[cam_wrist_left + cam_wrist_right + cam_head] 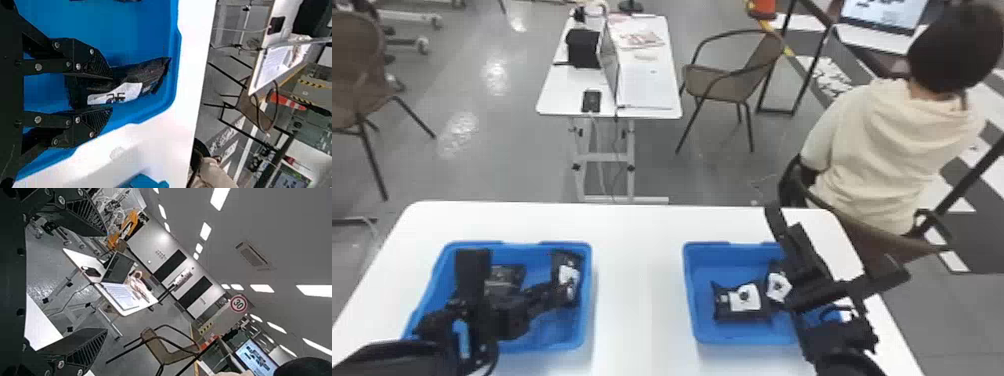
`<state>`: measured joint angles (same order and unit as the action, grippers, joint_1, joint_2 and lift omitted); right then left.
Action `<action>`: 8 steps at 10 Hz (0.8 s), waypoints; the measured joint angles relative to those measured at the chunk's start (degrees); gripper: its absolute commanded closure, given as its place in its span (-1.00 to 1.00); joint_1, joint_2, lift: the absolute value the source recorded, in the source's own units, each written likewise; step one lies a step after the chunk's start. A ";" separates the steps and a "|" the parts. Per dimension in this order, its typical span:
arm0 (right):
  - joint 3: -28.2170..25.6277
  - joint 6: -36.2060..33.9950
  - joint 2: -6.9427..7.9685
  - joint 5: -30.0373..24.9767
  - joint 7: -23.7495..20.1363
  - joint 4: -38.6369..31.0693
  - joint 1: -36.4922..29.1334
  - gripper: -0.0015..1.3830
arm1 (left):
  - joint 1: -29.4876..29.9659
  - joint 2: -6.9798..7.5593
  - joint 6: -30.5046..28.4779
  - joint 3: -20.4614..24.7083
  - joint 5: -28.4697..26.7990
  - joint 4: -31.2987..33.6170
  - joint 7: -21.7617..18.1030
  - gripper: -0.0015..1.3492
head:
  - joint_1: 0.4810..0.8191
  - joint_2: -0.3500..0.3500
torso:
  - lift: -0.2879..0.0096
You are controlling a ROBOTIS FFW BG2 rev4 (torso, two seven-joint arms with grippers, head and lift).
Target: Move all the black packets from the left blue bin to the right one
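The left gripper is meeting a black packet in the left blue bin, grip unclear from here; the right gripper is hanging released by the right bin.

Open passage over tabletop between left bin and right bin; right arm overhangs latter's right side.

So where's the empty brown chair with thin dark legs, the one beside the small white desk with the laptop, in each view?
Head view: brown chair, above and right of centre, past the near white table.
Left wrist view: lying sideways, past the blue plastic bin and table edge.
Right wrist view: tilted, beyond the right hand.
Shared landmark: that small white desk.
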<state>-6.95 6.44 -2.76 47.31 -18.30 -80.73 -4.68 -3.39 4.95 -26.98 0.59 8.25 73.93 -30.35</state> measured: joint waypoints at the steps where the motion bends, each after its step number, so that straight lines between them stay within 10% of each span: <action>1: 0.18 -1.21 -0.04 -0.13 -0.74 -0.26 0.05 -0.77 | 2.18 -0.08 -0.11 -0.20 0.86 4.96 -1.43 0.24 | 0.27 -0.41 | 0.94; 4: 1.15 -4.16 -0.04 -0.55 -1.67 0.03 1.07 -0.77 | 4.12 -0.23 -3.00 -1.45 0.84 14.62 -3.54 0.17 | 0.27 -0.42 | 0.94; 8: 1.88 -4.80 -0.05 -0.23 -2.36 0.83 1.50 -0.77 | 3.69 -4.66 -11.61 6.29 -14.10 15.13 0.33 -0.93 | 0.27 -0.21 | 0.94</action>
<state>-5.07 1.64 -2.82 47.07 -20.66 -79.90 -3.18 0.30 0.28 -38.59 6.88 -5.85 89.06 -30.02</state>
